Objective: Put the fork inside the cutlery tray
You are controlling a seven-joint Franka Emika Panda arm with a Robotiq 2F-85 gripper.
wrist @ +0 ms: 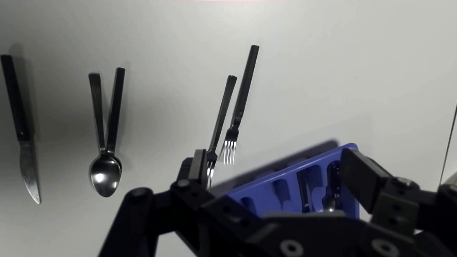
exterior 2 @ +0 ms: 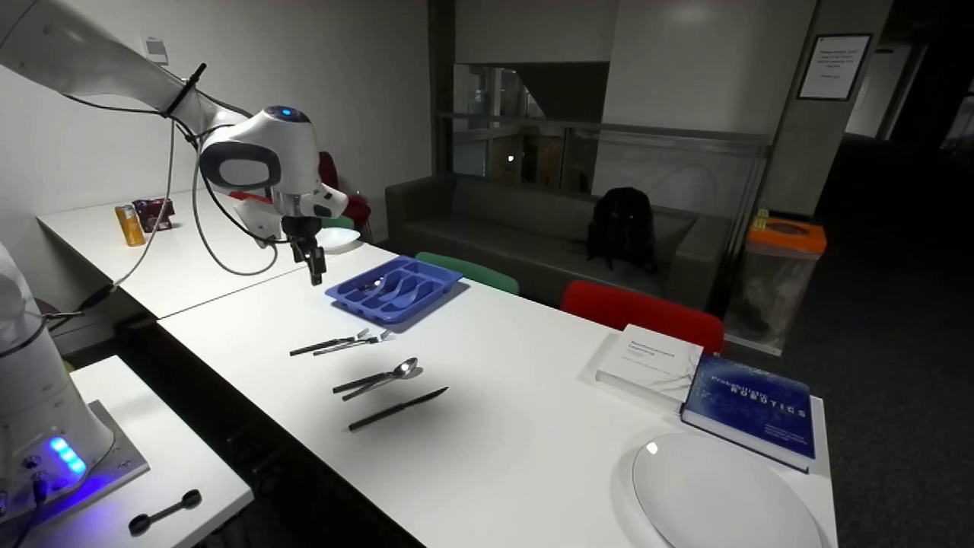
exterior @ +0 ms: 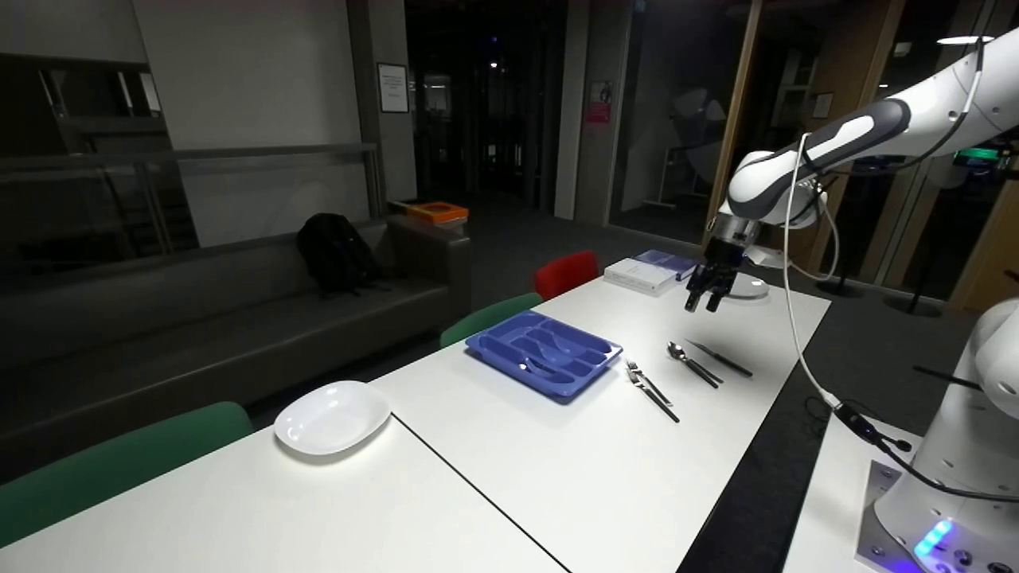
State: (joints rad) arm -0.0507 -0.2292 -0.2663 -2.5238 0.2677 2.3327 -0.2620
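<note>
Two forks lie side by side on the white table, a black-handled fork (wrist: 246, 85) and a slimmer fork (wrist: 223, 110). The black-handled fork shows in both exterior views (exterior: 659, 403) (exterior 2: 327, 346). The slimmer fork's tines are partly hidden by a gripper finger in the wrist view. The blue cutlery tray (wrist: 266, 189) is just beyond the tines, also in both exterior views (exterior: 509, 370) (exterior 2: 380, 313). Some cutlery lies in its compartments. My gripper (wrist: 278, 166) is open and empty, above the table in both exterior views (exterior: 702, 307) (exterior 2: 316, 278).
Two spoons (wrist: 106, 175) lie overlapped beside the forks, with a knife (wrist: 16, 103) farther out. White plates (exterior: 334, 418) (exterior 2: 723, 495) stand at both sides. A white book (exterior 2: 650, 365) and a blue book (exterior 2: 749, 407) lie near the table's far end.
</note>
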